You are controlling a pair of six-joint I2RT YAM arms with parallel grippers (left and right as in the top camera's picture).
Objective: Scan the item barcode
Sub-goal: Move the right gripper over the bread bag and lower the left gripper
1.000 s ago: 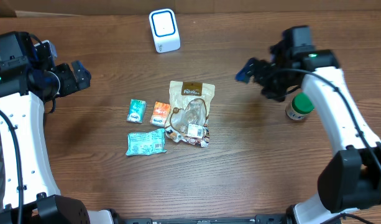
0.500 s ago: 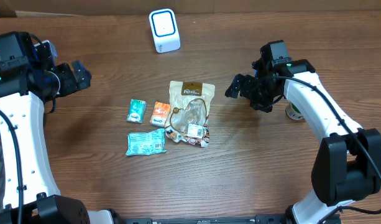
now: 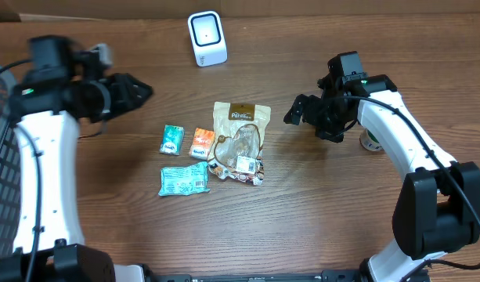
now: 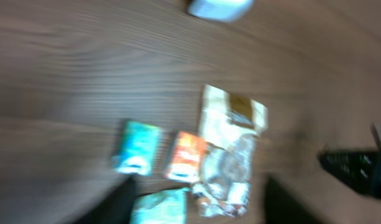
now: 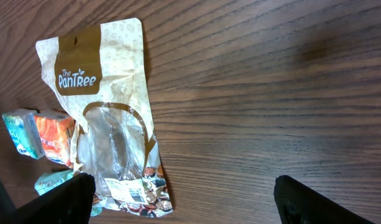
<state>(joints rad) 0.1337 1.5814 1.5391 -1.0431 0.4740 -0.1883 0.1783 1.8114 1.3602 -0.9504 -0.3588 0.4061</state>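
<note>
Left arm swung inward; pouch (image 3: 238, 141) lies lengthwise, header toward the scanner (image 3: 207, 37); right jaws gape empty, left jaws are closing, empty.

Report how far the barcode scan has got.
Done: nothing visible; the PanTree pouch, teal packet, orange packet and teal flat pack all lie on the table, away from the white scanner. In hand: nothing; the right gripper hangs open right of the pouch, the left gripper, blurred, looks empty up-left of the packets. Left: grasp an item, show its barcode to the scanner.
</note>
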